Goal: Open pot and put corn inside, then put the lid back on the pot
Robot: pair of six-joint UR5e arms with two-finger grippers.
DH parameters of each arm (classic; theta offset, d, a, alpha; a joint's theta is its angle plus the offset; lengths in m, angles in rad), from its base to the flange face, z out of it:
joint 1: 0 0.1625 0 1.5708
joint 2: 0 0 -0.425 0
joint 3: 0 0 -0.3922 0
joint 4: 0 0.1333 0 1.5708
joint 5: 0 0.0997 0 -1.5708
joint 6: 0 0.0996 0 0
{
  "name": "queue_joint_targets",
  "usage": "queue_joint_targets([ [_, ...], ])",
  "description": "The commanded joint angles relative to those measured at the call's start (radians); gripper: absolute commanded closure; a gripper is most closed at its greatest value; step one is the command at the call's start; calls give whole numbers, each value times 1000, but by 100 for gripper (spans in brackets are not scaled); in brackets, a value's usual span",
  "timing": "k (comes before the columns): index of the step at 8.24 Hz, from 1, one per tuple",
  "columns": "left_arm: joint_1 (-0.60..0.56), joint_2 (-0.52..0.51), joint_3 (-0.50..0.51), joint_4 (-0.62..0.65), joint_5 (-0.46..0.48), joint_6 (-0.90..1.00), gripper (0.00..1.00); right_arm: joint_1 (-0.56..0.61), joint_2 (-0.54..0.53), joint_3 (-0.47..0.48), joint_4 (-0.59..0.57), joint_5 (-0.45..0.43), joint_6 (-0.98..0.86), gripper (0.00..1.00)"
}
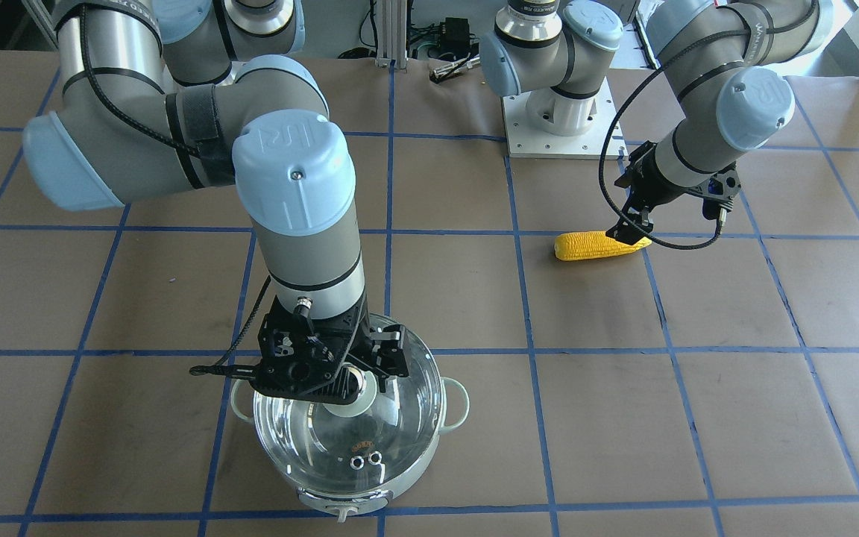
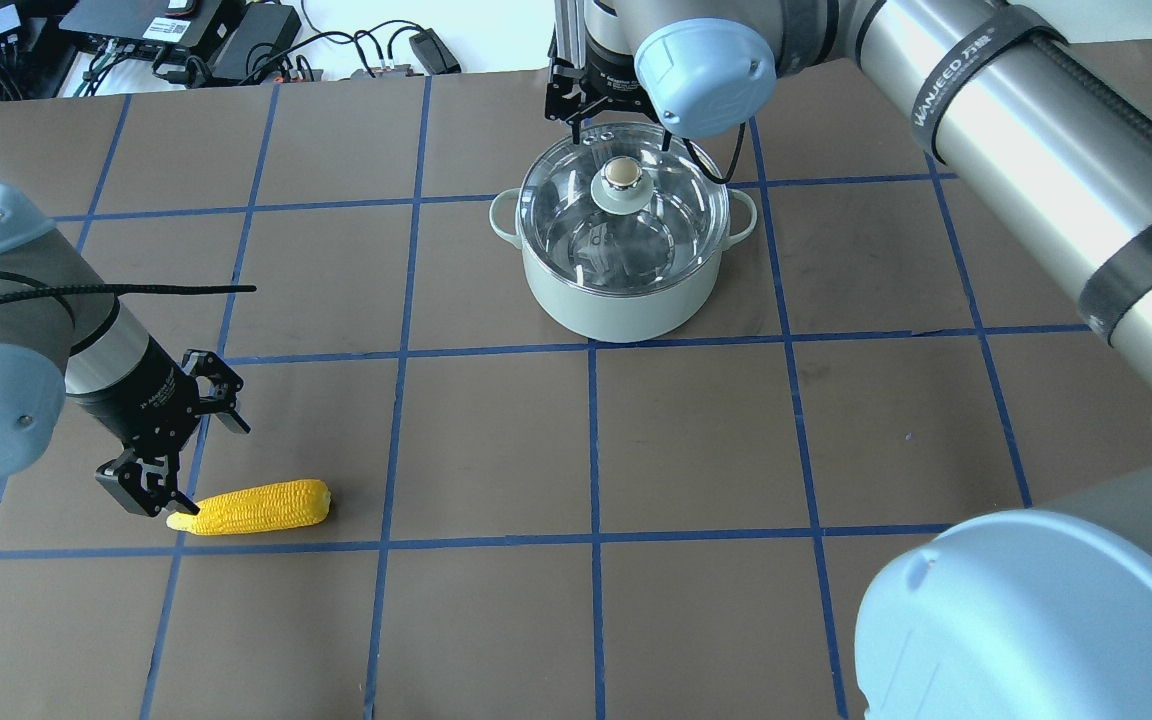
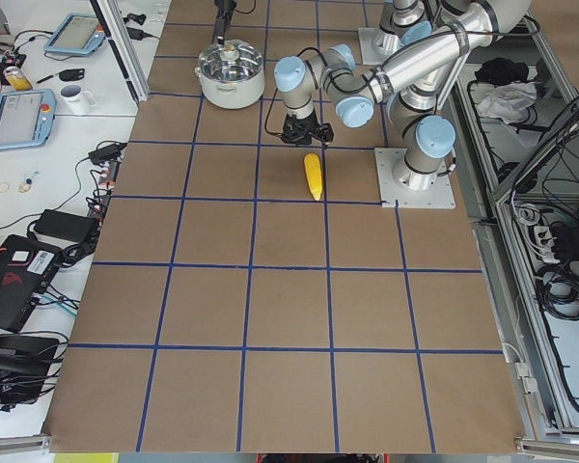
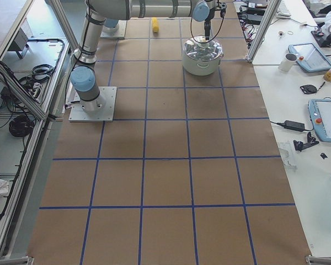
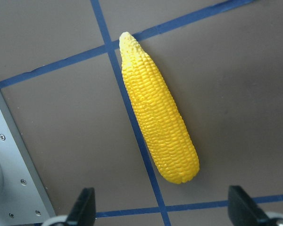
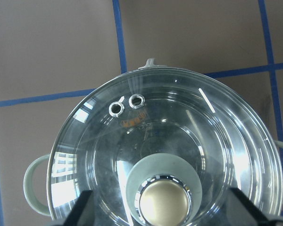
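Observation:
The pot (image 2: 626, 300) stands at the far middle of the table with the glass lid (image 2: 576, 230) on it. The lid's beige-gold knob (image 6: 164, 203) is at its centre, also seen in the overhead view (image 2: 622, 174). My right gripper (image 1: 359, 377) is open over the lid, a jaw on either side of the knob, not closed on it. The yellow corn (image 2: 254, 506) lies flat on the table at the near left, also in the left wrist view (image 5: 158, 117). My left gripper (image 2: 184, 455) is open and empty, hovering above one end of the corn.
The left arm's metal baseplate (image 1: 560, 127) lies beside the corn and shows in the left wrist view (image 5: 9, 179). Blue tape lines grid the brown table. Cables and electronics (image 2: 186, 40) lie along the far edge. Side tables hold tablets and a mug (image 4: 289, 61).

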Motion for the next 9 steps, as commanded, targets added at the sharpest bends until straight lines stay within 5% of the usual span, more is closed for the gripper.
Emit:
queue_joint_targets([
  [1, 34, -5, -48, 115, 13, -34, 0, 5, 37, 6, -12, -14, -44, 0],
  [5, 65, -28, -172, 401, -30, -49, 0, 5, 41, 18, 41, -37, -81, 9],
  [9, 108, -28, -264, 406, -81, -175, 0, 5, 42, 16, 53, -30, -58, 14],
])
